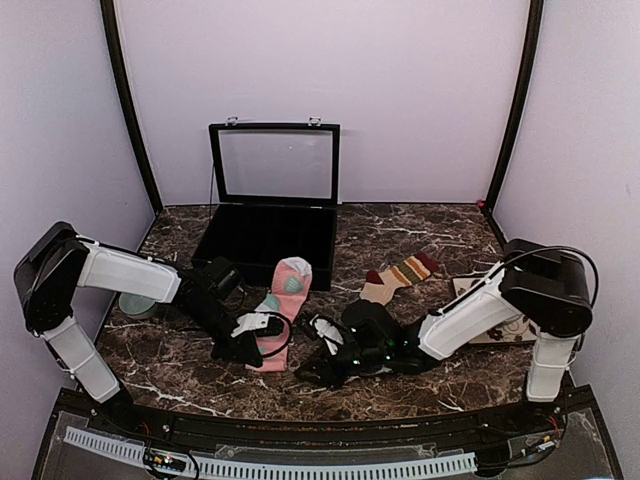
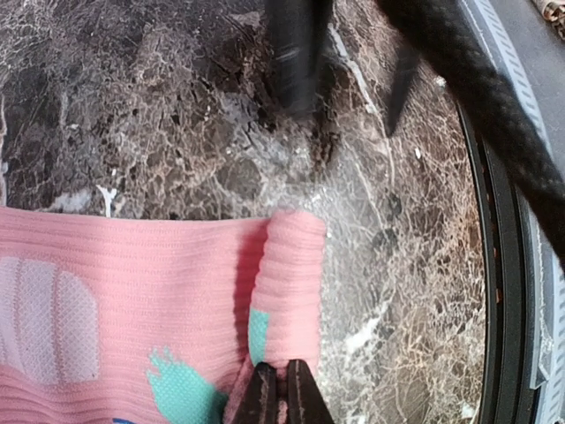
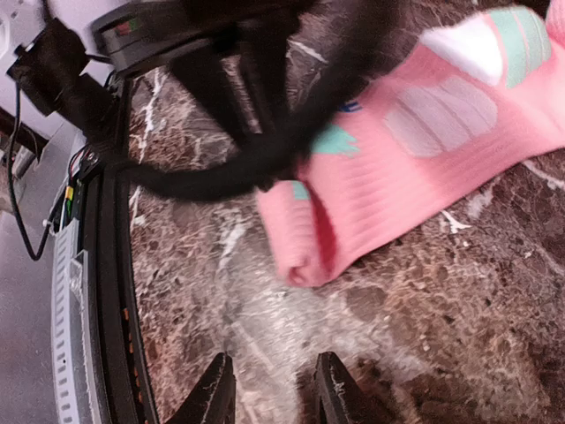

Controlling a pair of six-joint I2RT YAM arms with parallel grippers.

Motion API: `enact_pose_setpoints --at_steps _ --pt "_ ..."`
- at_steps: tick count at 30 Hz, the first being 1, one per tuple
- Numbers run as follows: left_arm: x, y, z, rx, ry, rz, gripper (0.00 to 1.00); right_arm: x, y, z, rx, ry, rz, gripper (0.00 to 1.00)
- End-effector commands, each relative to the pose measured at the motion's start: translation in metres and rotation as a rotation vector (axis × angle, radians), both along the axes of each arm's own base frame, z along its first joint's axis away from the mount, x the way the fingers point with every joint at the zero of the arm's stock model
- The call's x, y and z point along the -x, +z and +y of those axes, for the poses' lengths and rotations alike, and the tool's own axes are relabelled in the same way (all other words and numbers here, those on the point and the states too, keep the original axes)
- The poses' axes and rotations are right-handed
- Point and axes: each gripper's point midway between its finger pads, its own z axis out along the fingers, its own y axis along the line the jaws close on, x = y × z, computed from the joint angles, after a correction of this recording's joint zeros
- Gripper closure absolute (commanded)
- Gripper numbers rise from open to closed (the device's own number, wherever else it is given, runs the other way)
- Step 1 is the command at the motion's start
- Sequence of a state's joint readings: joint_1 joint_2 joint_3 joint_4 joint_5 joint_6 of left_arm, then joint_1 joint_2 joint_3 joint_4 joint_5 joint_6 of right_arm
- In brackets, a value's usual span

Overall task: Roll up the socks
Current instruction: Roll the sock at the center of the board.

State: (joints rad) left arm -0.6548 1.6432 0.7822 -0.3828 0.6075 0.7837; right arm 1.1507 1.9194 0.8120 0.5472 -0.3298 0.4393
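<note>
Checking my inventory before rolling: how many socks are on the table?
2: a pink sock in the middle, in front of the black case; a tan striped sock to its right. Each may hide a mate underneath.

- The bench [image 1: 420,225] was dark brown, marble-patterned, veined with white, and spread out on every side of the left hand [image 1: 258,352] and the right hand [image 1: 318,362].
- Far beyond both hands rose a pale lilac back wall [image 1: 400,90]; matching side walls closed in outside each hand.
- Black bars [image 1: 128,100] ran up the corners where the walls met.
- Beyond the left hand, at the back of the bench, stood a black case [image 1: 265,240], its glass-paned lid [image 1: 275,165] upright before the back wall.
- Light was soft and even, leaving a pale sheen on the pane.
- Nearer than the hands, a white slotted strip [image 1: 300,465] lined the bench's front edge.
</note>
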Motion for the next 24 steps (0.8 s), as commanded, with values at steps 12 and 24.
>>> enact_pose_setpoints --at_steps 12,24 --pt "0.028 -0.038 0.032 -0.232 -0.014 0.289 1.0 0.029 0.035 0.041 0.043 0.344 -0.793 0.67" --pt "0.026 -0.041 0.037 -0.255 -0.021 0.275 1.0 0.002 0.007 0.06 0.039 0.391 -0.776 0.68"
